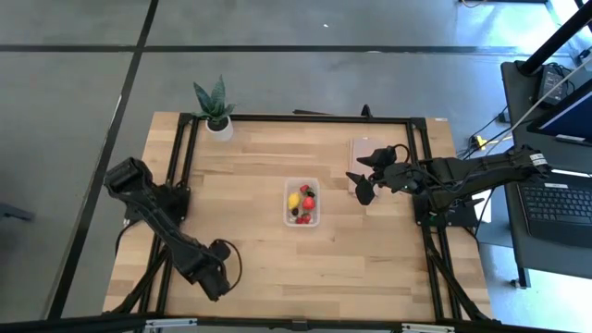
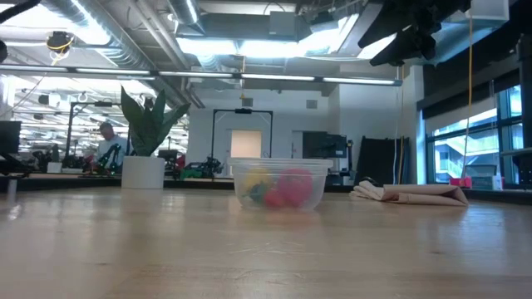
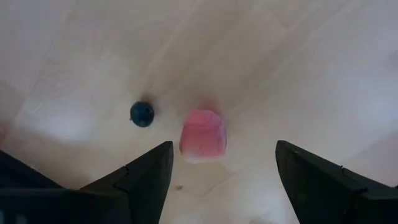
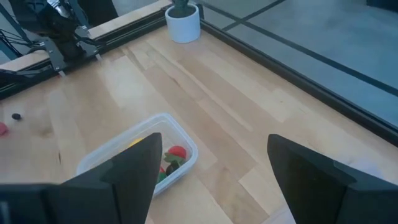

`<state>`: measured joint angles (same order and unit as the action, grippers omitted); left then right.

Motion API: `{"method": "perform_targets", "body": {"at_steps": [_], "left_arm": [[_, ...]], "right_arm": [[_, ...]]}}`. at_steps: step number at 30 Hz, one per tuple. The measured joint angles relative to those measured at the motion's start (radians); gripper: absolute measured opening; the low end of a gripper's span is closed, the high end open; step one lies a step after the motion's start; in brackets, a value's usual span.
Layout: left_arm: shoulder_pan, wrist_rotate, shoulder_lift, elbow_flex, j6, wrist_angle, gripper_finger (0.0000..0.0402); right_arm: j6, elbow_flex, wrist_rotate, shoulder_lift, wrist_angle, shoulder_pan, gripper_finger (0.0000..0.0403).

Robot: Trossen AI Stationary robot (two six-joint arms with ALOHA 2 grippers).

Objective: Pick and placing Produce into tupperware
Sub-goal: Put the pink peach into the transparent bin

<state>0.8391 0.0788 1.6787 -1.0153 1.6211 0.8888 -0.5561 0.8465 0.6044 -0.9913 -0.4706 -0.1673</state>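
The clear tupperware (image 1: 302,203) stands near the table's middle and holds a yellow lemon, red strawberries and dark berries; the low view shows it as a tub (image 2: 278,184) and the right wrist view shows it too (image 4: 140,157). A pinkish piece (image 3: 203,134) and a small dark berry (image 3: 142,114) lie on the bare wood. My left gripper (image 3: 222,149) hangs open above them near the table's near left corner (image 1: 217,277), with the pinkish piece below the gap. My right gripper (image 1: 362,186) hovers open, high and to the right of the tupperware (image 4: 214,140).
A potted plant (image 1: 215,111) stands at the far edge. The folded pinkish napkin (image 1: 366,151) lies to the right of the tupperware, partly under my right arm. A black frame (image 1: 305,118) borders the table. People and equipment show in the room beyond.
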Motion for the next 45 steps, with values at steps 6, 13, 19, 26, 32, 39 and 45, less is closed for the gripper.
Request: {"method": "perform_targets", "body": {"at_steps": [6, 13, 19, 26, 32, 39, 45], "left_arm": [[-0.001, 0.013, 0.04, 0.0, 0.0, -0.002, 0.0272], [-0.001, 0.014, 0.071, 0.0, -0.001, -0.007, 0.0261], [-0.001, 0.019, 0.071, 0.0, -0.001, -0.009, 0.0226], [-0.003, 0.019, 0.071, 0.0, 0.0, -0.012, 0.0167], [-0.018, 0.022, 0.071, 0.0, -0.006, -0.011, 0.0113], [-0.072, 0.016, 0.027, -0.001, -0.081, -0.012, 0.0078], [-0.187, -0.12, -0.073, -0.051, -0.245, -0.011, 0.0093]], "right_arm": [[-0.001, 0.0, 0.0, 0.0, 0.0, 0.0, 0.0294], [0.001, 0.0, 0.0, 0.0, -0.002, 0.0, 0.0294], [0.01, 0.0, 0.0, 0.0, -0.002, 0.0, 0.0294], [0.01, 0.0, 0.0, 0.0, -0.002, 0.0, 0.0294], [0.01, 0.0, 0.0, 0.0, -0.002, 0.0, 0.0294], [0.01, 0.0, 0.0, -0.001, -0.002, 0.0, 0.0294], [0.01, 0.0, 0.0, -0.001, -0.001, 0.0, 0.0294]]}}
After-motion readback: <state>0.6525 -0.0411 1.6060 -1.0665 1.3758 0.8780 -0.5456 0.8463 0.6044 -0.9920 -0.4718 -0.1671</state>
